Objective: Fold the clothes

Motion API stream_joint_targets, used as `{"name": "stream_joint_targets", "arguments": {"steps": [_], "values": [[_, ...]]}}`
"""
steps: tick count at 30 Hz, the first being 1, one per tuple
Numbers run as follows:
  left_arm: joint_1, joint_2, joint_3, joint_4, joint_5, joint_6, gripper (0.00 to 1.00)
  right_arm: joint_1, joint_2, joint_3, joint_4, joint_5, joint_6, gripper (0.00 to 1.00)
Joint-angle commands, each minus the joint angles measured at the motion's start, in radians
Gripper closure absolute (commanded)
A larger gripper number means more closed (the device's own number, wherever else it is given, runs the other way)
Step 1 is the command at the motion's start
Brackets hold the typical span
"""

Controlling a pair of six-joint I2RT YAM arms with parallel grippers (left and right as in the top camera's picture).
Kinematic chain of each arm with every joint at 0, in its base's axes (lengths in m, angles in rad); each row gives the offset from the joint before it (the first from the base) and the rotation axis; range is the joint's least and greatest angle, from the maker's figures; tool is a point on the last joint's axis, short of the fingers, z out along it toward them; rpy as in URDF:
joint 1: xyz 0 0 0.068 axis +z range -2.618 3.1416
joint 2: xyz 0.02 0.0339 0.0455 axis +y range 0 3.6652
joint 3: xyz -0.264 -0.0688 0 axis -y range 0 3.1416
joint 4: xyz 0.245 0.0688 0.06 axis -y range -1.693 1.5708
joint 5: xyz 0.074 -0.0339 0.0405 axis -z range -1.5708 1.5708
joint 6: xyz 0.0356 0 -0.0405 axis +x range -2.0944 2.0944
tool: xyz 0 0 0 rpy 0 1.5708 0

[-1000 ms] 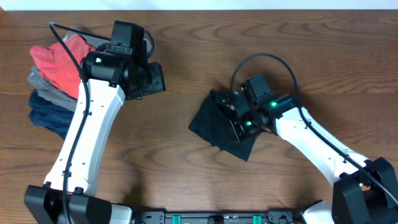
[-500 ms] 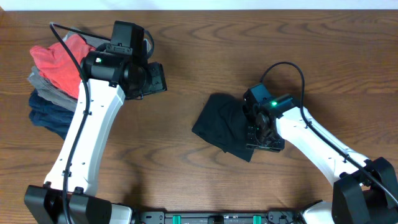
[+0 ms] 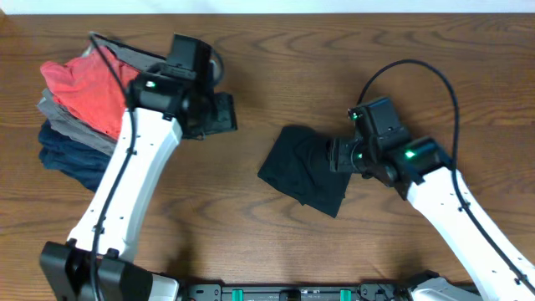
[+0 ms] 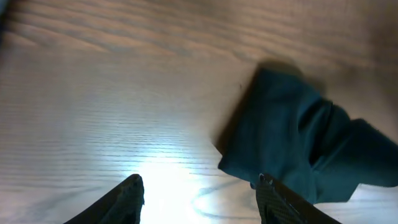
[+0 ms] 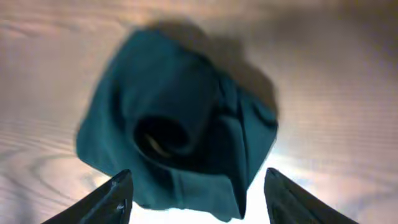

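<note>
- We've got the wooden table [image 3: 276, 67] under everything.
- A stack of folded garments [image 3: 79, 109], red-orange on top, sits at the far left.
- The black T-shirt [image 3: 301, 171] lies bunched up around mid-table.
- The right gripper [image 5: 198, 174] hovers over the shirt, jaws spread, holding nothing.
- The left gripper [image 4: 199, 183] is between stack and shirt, jaws apart, empty too.

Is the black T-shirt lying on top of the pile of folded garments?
No, the black T-shirt lies on the table, well apart from the pile of folded garments.
</note>
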Motion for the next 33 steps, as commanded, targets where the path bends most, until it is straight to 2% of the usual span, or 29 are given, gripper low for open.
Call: {"name": "stream_joint_targets", "arguments": {"steps": [1, 8, 9, 11, 12, 14, 18, 24, 25, 29, 33], "values": [[-0.051, 0.066, -0.025, 0.014, -0.002, 0.005, 0.40, -0.005, 0.036, 0.001, 0.008, -0.013, -0.048, 0.34], [-0.158, 0.219, -0.025, 0.103, -0.001, 0.005, 0.40, -0.005, 0.163, 0.001, 0.036, -0.147, -0.058, 0.38], [-0.174, 0.244, -0.025, 0.113, -0.001, 0.005, 0.40, -0.005, 0.185, 0.001, 0.044, -0.159, -0.058, 0.47], [-0.200, 0.291, -0.025, 0.127, -0.002, 0.005, 0.40, -0.005, 0.216, 0.001, 0.051, -0.159, -0.052, 0.84], [-0.212, 0.315, -0.025, 0.131, -0.002, 0.005, 0.40, -0.005, 0.226, 0.001, 0.050, -0.158, -0.050, 0.99], [-0.231, 0.360, -0.025, 0.133, -0.002, 0.004, 0.40, -0.010, 0.232, 0.001, 0.024, -0.121, -0.031, 0.99], [-0.256, 0.428, -0.025, 0.131, 0.048, 0.002, 0.40, -0.050, 0.224, 0.001, -0.136, 0.109, 0.136, 0.99], [-0.279, 0.486, -0.025, 0.126, 0.053, 0.002, 0.40, -0.113, 0.224, -0.003, -0.291, 0.187, 0.136, 0.97], [-0.279, 0.489, -0.025, 0.118, 0.043, 0.002, 0.40, -0.116, 0.224, -0.006, -0.294, 0.187, 0.134, 0.94], [-0.275, 0.489, -0.025, 0.087, -0.019, 0.002, 0.41, -0.116, 0.224, -0.016, -0.274, 0.187, 0.129, 0.65], [-0.271, 0.485, -0.025, 0.023, -0.017, -0.006, 0.41, -0.116, 0.224, -0.016, -0.261, 0.187, 0.128, 0.62]]}}
